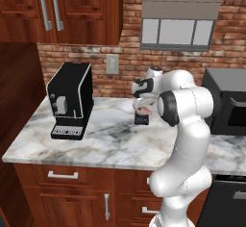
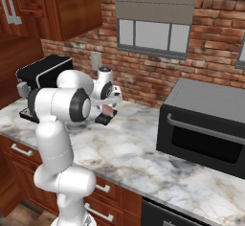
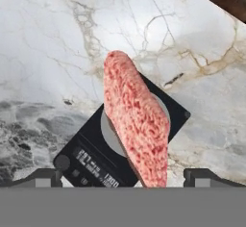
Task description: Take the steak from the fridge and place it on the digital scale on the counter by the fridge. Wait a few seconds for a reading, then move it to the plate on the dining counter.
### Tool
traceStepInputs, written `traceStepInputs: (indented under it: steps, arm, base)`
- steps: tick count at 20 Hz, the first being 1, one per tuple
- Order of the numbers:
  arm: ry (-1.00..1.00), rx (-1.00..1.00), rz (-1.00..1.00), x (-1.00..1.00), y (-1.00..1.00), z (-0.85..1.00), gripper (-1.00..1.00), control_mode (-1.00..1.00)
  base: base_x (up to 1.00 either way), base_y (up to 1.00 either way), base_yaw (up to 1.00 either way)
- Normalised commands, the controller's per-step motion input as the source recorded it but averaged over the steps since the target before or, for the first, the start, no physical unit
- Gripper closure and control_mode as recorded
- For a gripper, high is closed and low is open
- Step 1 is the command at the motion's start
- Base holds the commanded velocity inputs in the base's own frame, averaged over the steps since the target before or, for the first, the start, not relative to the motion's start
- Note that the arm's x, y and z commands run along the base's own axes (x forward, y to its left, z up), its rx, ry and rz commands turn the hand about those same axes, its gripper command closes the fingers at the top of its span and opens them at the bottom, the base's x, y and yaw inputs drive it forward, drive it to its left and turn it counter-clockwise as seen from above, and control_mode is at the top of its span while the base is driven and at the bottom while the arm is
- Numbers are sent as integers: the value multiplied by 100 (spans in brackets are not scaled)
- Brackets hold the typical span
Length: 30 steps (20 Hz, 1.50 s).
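Desk (image 1: 105, 139) carries the coffee machine (image 1: 71, 100) at left and the oven (image 2: 203, 124) at right, so the open middle is the weighing spot. Arm reaches forward over it, tool (image 3: 123, 175) pointing down with its tips spread wide either side of the steak (image 3: 137, 120), gripping nothing. Scale (image 3: 91, 158) sits flat on the marble, display toward the camera. Steak lies on the scale's round pan, overhanging it, probably left there for a reading. Next likely: regrasp for the plate.
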Motion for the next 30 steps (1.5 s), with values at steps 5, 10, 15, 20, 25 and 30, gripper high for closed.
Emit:
traceStepInputs:
  steps: [5,10,15,20,25,30]
  arm:
    - [0,0,0,0,0,-23,-100,-100]
    - [0,0,0,6,0,-16,-100,-100]
    - [0,0,0,22,-1,-6,-100,-100]
    - [0,0,0,24,-3,-2,-100,-100]
    - [0,0,0,14,-1,-12,-100,-100]
    - [0,0,0,6,0,-19,-100,-100]
  base:
    - [0,0,0]
    - [0,0,0]
    - [0,0,0]
    - [0,0,0]
    - [0,0,0]
    - [0,0,0]
